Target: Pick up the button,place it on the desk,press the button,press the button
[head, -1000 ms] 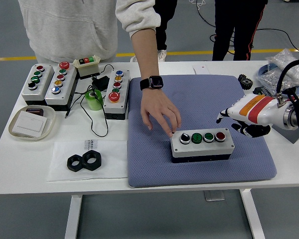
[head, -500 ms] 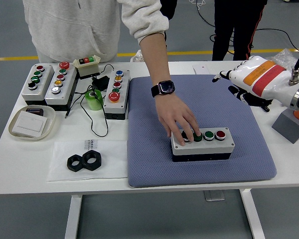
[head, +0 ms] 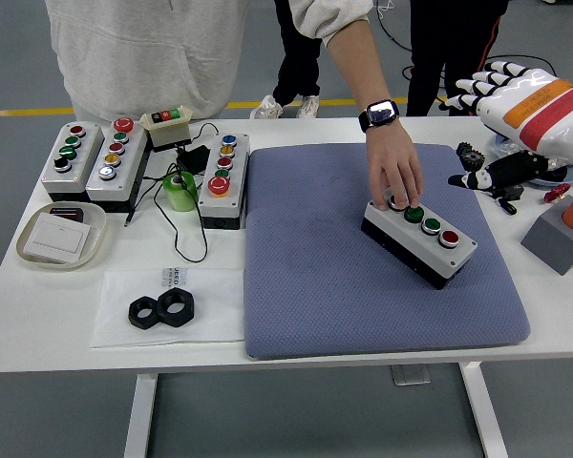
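Note:
The grey button box (head: 419, 238), with black, two green and red buttons on top, lies skewed on the blue mat (head: 315, 258), right of the mat's middle. A person's hand (head: 395, 172), wearing a wristwatch, reaches from the far side and grips the box's far-left end, fingers over the black button. My right hand (head: 501, 100), white with an orange and red stripe, hovers above the table's far right corner, well clear of the box. Its fingers (head: 470, 88) are spread and hold nothing. My left arm is out of view.
Three more button boxes (head: 72, 157) (head: 115, 157) (head: 222, 176) and a small switch box (head: 167, 124) stand at the back left with a green tape roll (head: 180, 189). A tray (head: 31, 256) and two black nuts (head: 162, 308) are at the left, and a grey block (head: 559, 234) at the right.
The person has dragged the button box right and farther back on the mat, turning it askew. My right hand has risen and drawn back toward the far right corner.

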You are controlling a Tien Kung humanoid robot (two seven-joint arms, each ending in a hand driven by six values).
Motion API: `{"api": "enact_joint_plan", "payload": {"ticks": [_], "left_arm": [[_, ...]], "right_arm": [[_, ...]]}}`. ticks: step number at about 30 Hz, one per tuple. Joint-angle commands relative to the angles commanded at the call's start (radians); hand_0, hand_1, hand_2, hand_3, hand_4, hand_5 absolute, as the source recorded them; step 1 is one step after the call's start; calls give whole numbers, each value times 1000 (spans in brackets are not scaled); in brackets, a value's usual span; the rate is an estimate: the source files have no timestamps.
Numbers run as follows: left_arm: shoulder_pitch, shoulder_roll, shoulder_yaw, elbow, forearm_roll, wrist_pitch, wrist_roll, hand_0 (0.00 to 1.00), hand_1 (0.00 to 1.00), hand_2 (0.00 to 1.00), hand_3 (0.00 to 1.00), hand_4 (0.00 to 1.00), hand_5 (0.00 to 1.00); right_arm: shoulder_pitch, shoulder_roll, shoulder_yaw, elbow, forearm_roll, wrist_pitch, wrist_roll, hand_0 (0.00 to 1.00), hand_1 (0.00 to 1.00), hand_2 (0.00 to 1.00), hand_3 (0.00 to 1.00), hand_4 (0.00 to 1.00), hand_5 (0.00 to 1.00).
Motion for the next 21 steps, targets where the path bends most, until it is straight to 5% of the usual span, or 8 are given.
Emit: {"api": "enact_joint_plan", "payload": {"ticks": [3,4,13,15,16,21], "left_arm": [[4,1,0,0,-1,0,1,742,912,984,945,615,998],[5,1,-1,0,0,0,1,742,912,984,945,612,998],[12,3,4,0,-7,2,-2,742,912,984,946,613,998],[12,4,5,0,-7,2,-3,742,912,984,946,613,998],[12,4,8,0,-10,3,-4,741,912,984,946,612,998],[12,5,6,0,-9,3,-5,741,912,984,946,612,998]], "right_arm": [[-1,-29,20,-21,22,-19,-6,975,931,939,896,846,767],[-1,-34,24,-26,33,-23,-9,958,917,912,877,679,605],[-24,-61,77,-92,129,-56,-44,954,915,912,874,663,581],[-32,-72,80,-95,106,-71,-47,954,915,912,874,663,581],[-35,-79,79,-94,80,-80,-46,943,902,883,854,663,463],[-50,-92,80,-86,46,-129,-53,943,902,883,854,663,463]]}}
